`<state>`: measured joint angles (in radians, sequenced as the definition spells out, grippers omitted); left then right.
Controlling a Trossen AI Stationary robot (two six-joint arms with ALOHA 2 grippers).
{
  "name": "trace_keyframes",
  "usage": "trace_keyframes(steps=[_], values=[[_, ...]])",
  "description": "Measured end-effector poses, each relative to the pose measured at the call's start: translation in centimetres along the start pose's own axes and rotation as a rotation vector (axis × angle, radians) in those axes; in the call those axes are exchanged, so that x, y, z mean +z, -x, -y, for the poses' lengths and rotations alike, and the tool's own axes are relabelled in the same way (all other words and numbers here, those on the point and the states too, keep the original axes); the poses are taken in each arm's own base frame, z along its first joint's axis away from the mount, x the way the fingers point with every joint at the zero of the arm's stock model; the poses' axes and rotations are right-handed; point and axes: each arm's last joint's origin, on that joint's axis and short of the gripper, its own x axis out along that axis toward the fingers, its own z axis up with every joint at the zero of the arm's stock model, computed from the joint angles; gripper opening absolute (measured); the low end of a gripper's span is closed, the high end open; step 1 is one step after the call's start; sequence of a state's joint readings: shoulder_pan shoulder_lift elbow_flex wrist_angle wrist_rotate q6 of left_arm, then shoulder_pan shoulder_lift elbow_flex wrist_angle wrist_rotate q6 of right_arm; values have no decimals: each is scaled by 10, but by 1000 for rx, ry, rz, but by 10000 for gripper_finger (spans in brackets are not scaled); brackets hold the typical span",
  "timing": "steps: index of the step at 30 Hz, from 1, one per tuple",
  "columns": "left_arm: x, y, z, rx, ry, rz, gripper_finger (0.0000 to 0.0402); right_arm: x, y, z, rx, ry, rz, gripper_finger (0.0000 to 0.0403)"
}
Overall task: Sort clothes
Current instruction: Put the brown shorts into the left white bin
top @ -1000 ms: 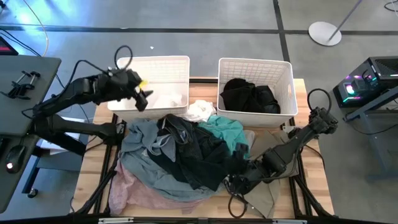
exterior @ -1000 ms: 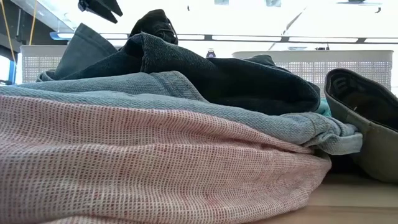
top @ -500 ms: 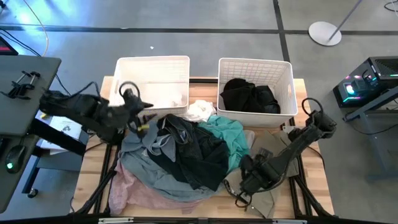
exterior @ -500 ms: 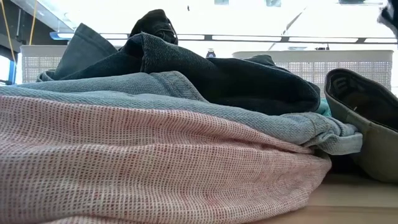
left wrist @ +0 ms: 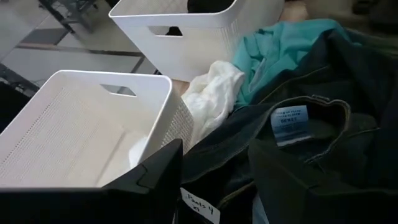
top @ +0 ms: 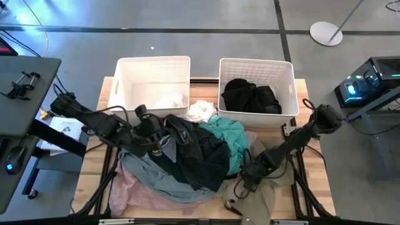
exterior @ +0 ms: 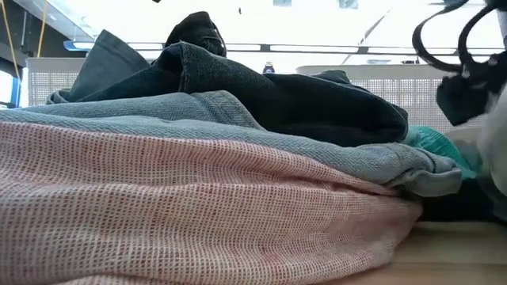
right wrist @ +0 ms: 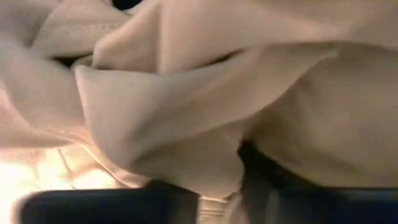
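The clothes lie in a pile on the table: a dark garment [top: 200,153] on top, teal [top: 228,134], grey-blue denim [top: 150,153], pale pink [top: 134,190] and white [top: 201,111] pieces around it. My left gripper [top: 153,134] hovers over the pile's left side, above the dark garment with the white label [left wrist: 289,121]. My right gripper [top: 245,181] is at the pile's near right corner, shut on the beige garment [top: 253,200]. My right gripper holds the beige garment by bunched folds [right wrist: 186,118] that fill its wrist view; one layer or several, I cannot tell. It comes in slanting down from the table's right side. The rest of the garment [top: 256,203] trails toward the table's near edge.
Two white slatted baskets stand at the far edge. The left one [top: 153,60] holds a white piece [top: 170,100], the right one [top: 256,62] black clothes [top: 250,97]. A black stand [top: 25,94] is off the table's left side, a lit machine [top: 369,84] off its right.
My left arm has swung from over the left basket toward the near edge, to above the pile's left side. My right gripper has taken hold of the beige garment. In the low view its raised fold has left the spot beside the denim, uncovering teal cloth.
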<state>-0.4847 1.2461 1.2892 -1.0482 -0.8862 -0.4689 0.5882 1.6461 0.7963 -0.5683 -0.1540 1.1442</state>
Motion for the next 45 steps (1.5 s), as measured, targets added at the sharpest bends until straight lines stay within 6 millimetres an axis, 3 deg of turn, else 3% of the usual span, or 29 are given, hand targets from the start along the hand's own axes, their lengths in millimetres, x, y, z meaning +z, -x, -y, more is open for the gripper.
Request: trace_keyframes(steps=[2, 5, 10, 14, 17, 22, 26, 33, 40, 45], values=[[0, -1, 1, -5, -5, -7, 174, 1, 8, -7, -5, 83, 98, 16], [0, 0, 1, -22, 0, -11, 174, 4, 31, -20, -12, 166, 279, 22], [3, 2, 6, -54, -66, 27, 174, -1, 99, -45, -31, 317, 671, 6], [2, -7, 25, -105, -133, 144, 174, -6, 149, -60, -148, 367, 1058, 6], [1, -21, 42, -192, -137, 294, 174, 0, 167, -68, -264, 364, 1253, 4], [-3, -46, 60, -408, -126, 651, 174, 27, 179, -75, -278, 407, 1334, 3], [-7, -61, 57, -423, -80, 817, 175, 46, 169, -76, -207, 498, 1243, 3], [-10, -97, 61, -602, -28, 789, 212, 66, 150, -83, -182, 558, 1207, 3], [-21, -129, 80, -674, -53, 727, 291, 69, 159, -94, -102, 664, 1296, 3], [-24, -140, 92, -703, -36, 789, 305, 68, 162, -98, -46, 697, 1323, 3]])
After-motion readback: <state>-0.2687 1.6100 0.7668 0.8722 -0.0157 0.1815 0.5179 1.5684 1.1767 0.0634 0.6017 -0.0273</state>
